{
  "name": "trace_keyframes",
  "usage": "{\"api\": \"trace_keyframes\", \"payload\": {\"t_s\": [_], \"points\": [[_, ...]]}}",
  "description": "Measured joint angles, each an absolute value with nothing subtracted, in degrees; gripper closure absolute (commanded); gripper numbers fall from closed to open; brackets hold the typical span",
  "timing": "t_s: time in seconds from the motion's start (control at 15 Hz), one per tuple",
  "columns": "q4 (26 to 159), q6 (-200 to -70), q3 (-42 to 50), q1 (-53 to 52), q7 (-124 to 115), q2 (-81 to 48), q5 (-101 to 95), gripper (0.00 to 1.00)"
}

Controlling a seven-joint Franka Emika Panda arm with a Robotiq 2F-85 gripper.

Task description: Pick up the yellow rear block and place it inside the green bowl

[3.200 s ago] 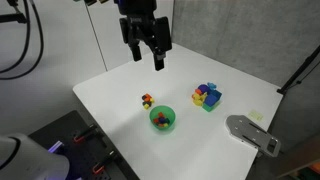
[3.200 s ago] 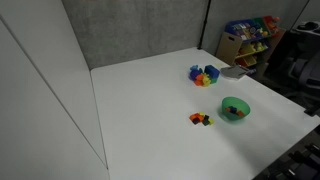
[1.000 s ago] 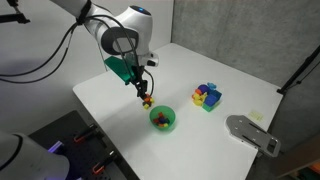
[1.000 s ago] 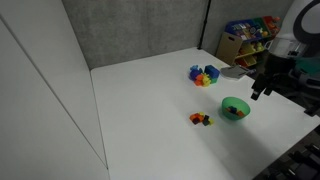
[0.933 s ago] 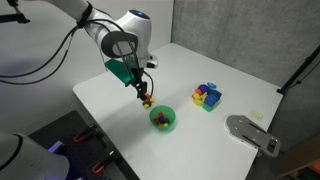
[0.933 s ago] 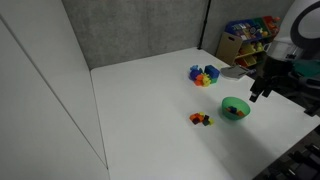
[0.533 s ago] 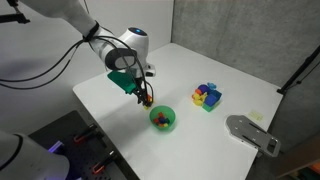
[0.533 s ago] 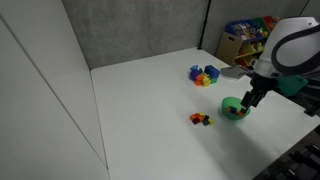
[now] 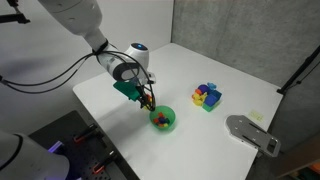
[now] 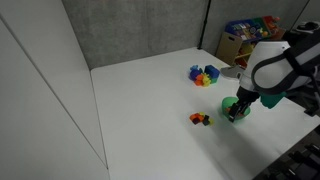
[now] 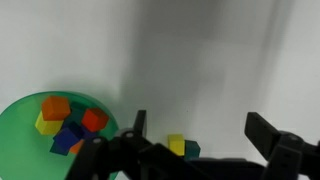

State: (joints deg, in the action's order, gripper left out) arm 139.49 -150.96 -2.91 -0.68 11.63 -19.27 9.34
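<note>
The yellow rear block [image 11: 176, 145] is a tiny cube on the white table, touching a dark block [image 11: 191, 149]. In the wrist view it lies between my open fingers, closer to the left one. My gripper [image 11: 200, 135] is open and holds nothing. In an exterior view the gripper [image 9: 148, 97] hangs low over the tiny blocks, just beside the green bowl [image 9: 163, 126]. The bowl [image 11: 20, 125] holds several small coloured blocks. In an exterior view the tiny blocks [image 10: 201, 119] lie next to the bowl [image 10: 243, 113], which my gripper [image 10: 233, 106] partly hides.
A cluster of bigger blue, yellow, red and green blocks [image 9: 207, 96] sits farther back on the table [image 9: 230, 75], also seen in an exterior view [image 10: 204, 75]. A grey object [image 9: 252, 133] lies at the table's corner. A toy shelf [image 10: 250, 40] stands behind.
The arm has come down from high above the table to just over the tiny blocks beside the bowl. The gripper stays open. No block has moved.
</note>
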Motion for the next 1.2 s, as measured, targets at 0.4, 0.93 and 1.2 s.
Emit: {"api": "trace_keyframes", "payload": {"t_s": [0.4, 0.93, 1.2], "points": [[135.35, -153.43, -3.25, -0.64, 11.58, -25.88, 6.72, 0.00], [135.34, -155.26, -3.50, -0.53, 11.58, -27.17, 6.13, 0.00], [135.06, -159.73, -4.19, -0.55, 11.59, -29.96, 4.57, 0.00]]}}
